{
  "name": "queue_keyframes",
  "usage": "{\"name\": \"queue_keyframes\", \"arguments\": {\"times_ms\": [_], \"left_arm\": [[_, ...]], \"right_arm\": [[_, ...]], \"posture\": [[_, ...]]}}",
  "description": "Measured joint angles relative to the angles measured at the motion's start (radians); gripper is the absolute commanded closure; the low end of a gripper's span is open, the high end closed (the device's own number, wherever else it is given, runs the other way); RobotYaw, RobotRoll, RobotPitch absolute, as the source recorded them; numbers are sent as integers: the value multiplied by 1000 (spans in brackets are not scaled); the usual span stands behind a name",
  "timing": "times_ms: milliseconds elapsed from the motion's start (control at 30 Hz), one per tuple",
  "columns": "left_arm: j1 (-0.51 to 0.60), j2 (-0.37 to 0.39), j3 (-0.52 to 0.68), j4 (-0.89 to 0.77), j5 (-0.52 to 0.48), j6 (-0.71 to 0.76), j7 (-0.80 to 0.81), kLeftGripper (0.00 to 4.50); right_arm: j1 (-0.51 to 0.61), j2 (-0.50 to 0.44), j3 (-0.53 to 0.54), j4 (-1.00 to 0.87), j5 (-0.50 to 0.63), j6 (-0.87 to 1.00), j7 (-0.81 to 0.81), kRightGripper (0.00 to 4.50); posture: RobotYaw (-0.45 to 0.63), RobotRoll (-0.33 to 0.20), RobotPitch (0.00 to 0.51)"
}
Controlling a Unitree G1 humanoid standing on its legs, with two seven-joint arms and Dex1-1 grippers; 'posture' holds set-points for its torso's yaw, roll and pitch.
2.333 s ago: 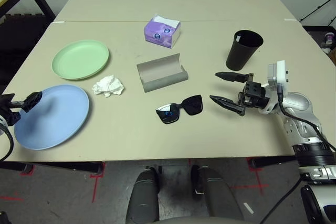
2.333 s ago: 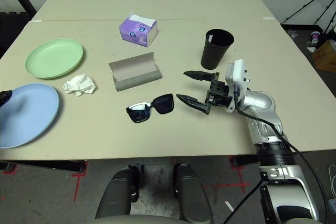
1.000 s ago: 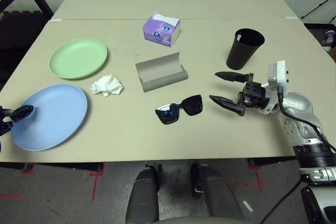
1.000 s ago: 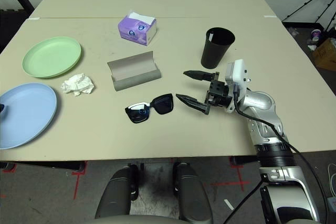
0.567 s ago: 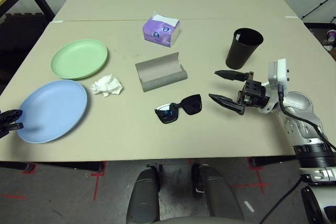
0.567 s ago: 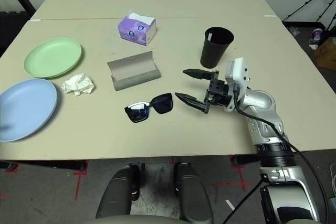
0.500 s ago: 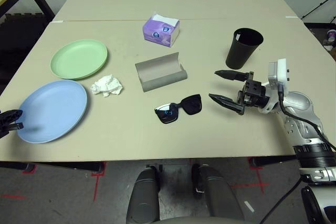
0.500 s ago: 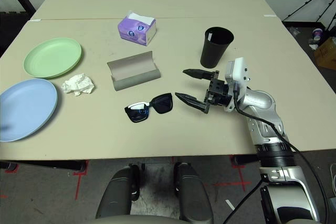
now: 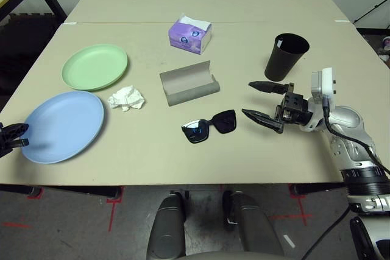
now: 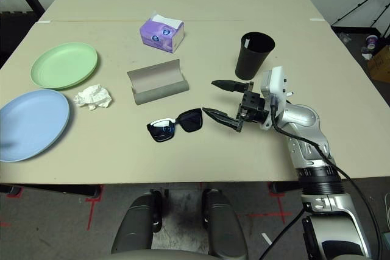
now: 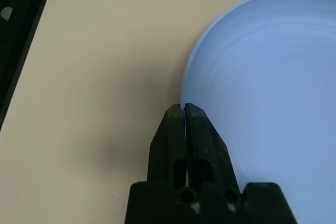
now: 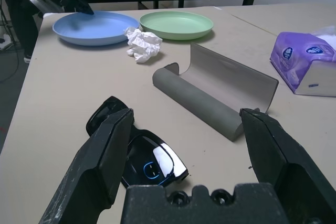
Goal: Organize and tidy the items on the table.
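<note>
The pale blue plate lies at the table's left front, with the green plate just behind it. My left gripper is shut, its tips touching the blue plate's near-left rim; nothing shows between the fingers. A crumpled white tissue sits right of the plates. The grey glasses case lies open mid-table, and the black sunglasses lie in front of it. My right gripper hovers open just right of the sunglasses, holding nothing. The black cup stands upright behind it.
A purple tissue box stands behind the case, near the seam across the beige table. The table's left edge runs close beside my left gripper. Bare tabletop stretches along the front edge and beyond the seam.
My left gripper has closed at the blue plate's rim. The plate has slid slightly toward the green plate. The right arm has not moved.
</note>
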Motion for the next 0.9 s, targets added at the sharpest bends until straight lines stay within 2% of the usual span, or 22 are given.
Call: {"name": "queue_keyframes", "arguments": {"times_ms": [467,900], "left_arm": [[8,14,-13,6,8,-4,-38,4479],[18,37,26,-36,-39,78,-105,4479]], "right_arm": [[14,0,0,-6,1,4,-1,0],[14,0,0,-5,1,3,-1,0]], "posture": [[-29,0,188],[-24,0,192]]}}
